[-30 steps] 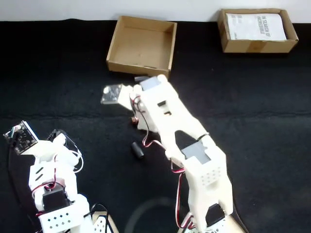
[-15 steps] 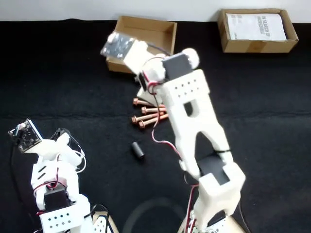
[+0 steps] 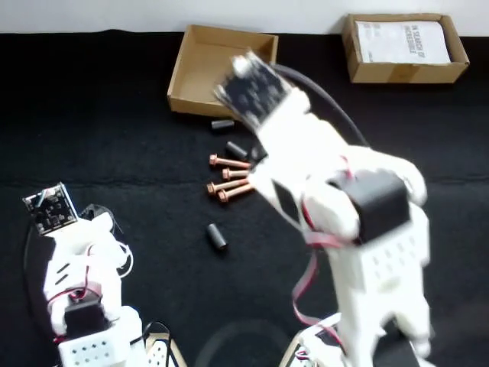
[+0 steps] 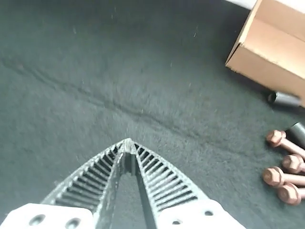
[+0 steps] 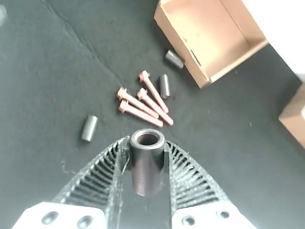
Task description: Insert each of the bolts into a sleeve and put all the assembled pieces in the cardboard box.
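Note:
My right gripper [image 5: 146, 140] is shut on a dark sleeve [image 5: 147, 167], held upright and high above the mat. Under it lie several copper bolts [image 5: 143, 100] [image 3: 229, 177] in a loose cluster. Loose dark sleeves lie around them: one [image 5: 88, 128] [image 3: 217, 237] apart on the mat, one [image 5: 164, 86] [image 3: 236, 150] beside the bolts, one [image 5: 174, 59] [image 3: 222, 124] by the cardboard box [image 5: 209, 71] [image 3: 183, 76]. My left gripper [image 4: 126, 143] is shut with nothing in it, low over bare mat, well away from the bolts [image 4: 283, 169] and the box [image 4: 267, 62].
A second cardboard box [image 3: 359, 69] holding a white sheet stands at the back right. The raised right arm [image 3: 328, 183] covers the middle of the high view. The left arm [image 3: 72, 260] sits at the front left. Black mat stretches bare to the left and right.
The right arm has lifted off the bolts and sleeves and swung up and back, uncovering them. The left arm has barely shifted.

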